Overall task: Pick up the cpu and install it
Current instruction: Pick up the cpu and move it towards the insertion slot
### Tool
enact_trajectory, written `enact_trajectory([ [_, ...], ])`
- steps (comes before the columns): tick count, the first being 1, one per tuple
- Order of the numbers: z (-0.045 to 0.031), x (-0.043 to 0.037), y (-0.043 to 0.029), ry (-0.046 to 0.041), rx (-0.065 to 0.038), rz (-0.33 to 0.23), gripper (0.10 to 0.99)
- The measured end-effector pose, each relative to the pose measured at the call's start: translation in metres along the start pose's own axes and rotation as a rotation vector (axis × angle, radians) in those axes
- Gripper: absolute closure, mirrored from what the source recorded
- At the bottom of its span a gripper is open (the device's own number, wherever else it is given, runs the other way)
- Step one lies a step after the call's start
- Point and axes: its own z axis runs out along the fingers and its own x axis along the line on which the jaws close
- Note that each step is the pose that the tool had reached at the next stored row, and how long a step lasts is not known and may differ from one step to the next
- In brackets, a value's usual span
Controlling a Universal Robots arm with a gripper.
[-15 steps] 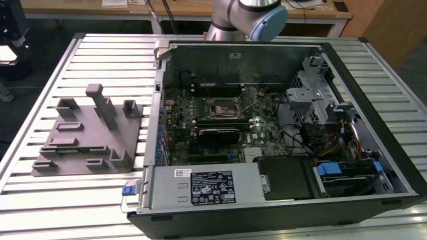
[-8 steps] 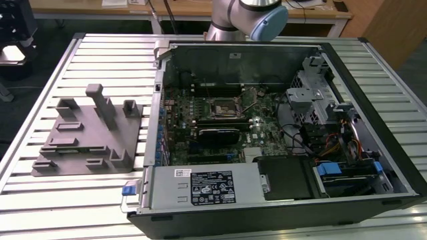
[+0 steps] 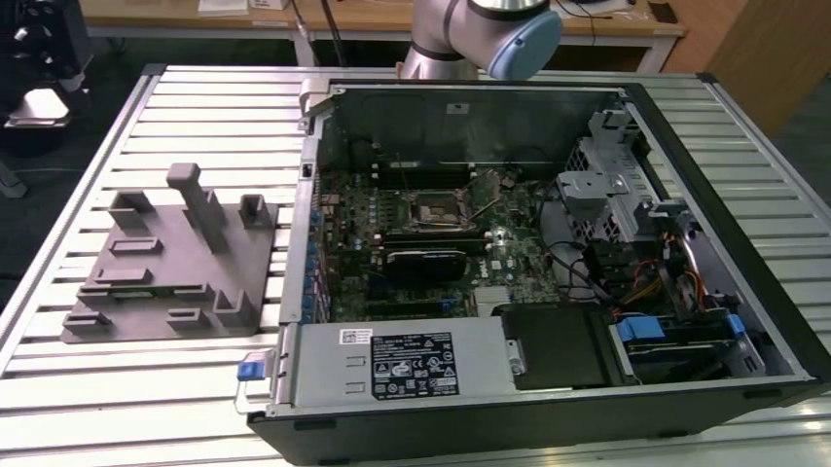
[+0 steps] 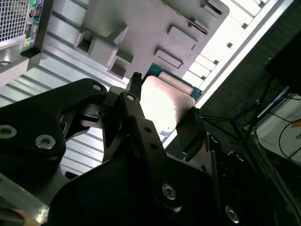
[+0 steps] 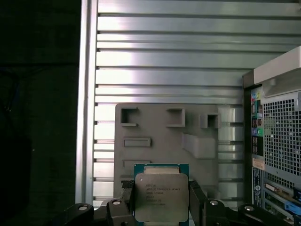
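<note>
Cpu (image 5: pixel 161 197) whereabouts, anyone? Is the gripper (image 5: pixel 161 203) actually gripping it? (poster1)

Yep, it's clamping down on it lol. In the first wrist view the black fingers (image 5: pixel 196 201) are pinching the chip by two opposite edges, with its printed metal top facing the camera and a green rim peeking out. In the second wrist view the same chip (image 4: pixel 162 106) is glaring pale between the fingers. (poster2)

And everything else? (poster1)

So the grey fixture (image 3: pixel 156 272) is lying on the slatted table (image 3: pixel 169 107) at the exterior view's left, just beside the open computer case (image 3: pixel 468 117). Inside, the motherboard (image 3: pixel 449 243) is showing its socket (image 3: pixel 433 206) around mid-frame. At top centre the arm (image 3: pixel 481 34) is poking in. (poster2)
</note>
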Motion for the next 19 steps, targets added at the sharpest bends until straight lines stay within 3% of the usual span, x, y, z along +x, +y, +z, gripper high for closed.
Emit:
enact_trajectory([
  [19, 0.0004, -0.0390, 0.0002, 0.0000, 0.000, 0.000, 0.541],
])
